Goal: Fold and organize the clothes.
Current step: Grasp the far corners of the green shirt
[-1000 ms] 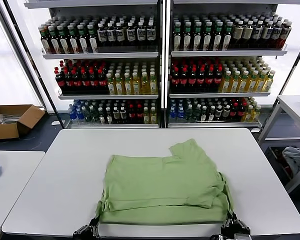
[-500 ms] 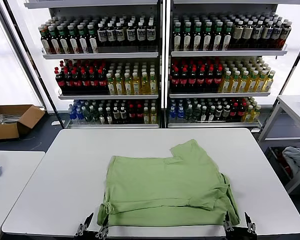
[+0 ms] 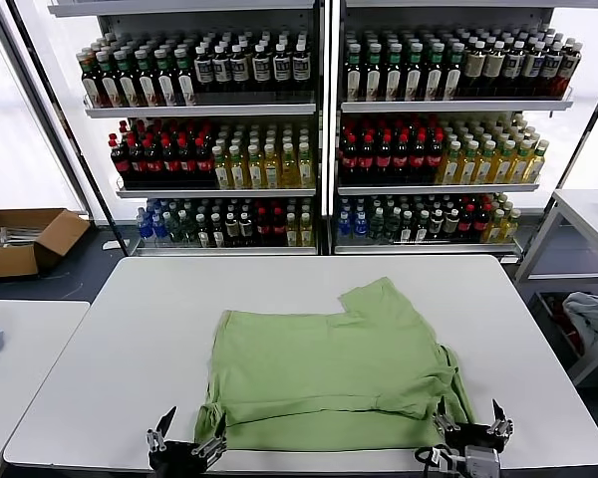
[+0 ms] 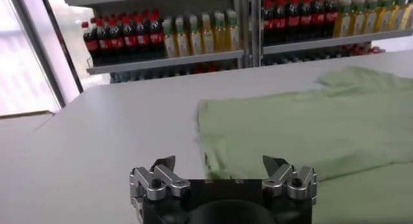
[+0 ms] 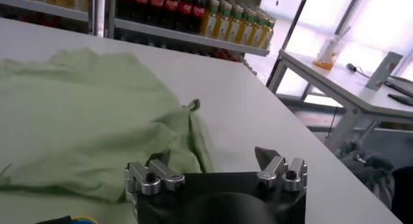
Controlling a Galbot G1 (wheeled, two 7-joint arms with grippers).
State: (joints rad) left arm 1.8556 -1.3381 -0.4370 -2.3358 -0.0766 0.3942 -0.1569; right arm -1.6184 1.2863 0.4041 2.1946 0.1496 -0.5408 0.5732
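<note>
Head view: the left gripper (image 3: pixel 187 430) and right gripper (image 3: pixel 470 420) stood wide open, empty, at the folded green shirt's (image 3: pixel 329 368) near corners; its printed front was hidden.

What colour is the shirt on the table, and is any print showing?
Plain light green shirt; no print showing. Clearest in the head view.

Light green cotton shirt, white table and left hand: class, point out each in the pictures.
light green cotton shirt (image 3: pixel 329 373), head view, middle of the folded cloth.
white table (image 3: pixel 130 329), head view, bare top left of the shirt.
left hand (image 4: pixel 222 173), left wrist view, between its open fingertips.
</note>
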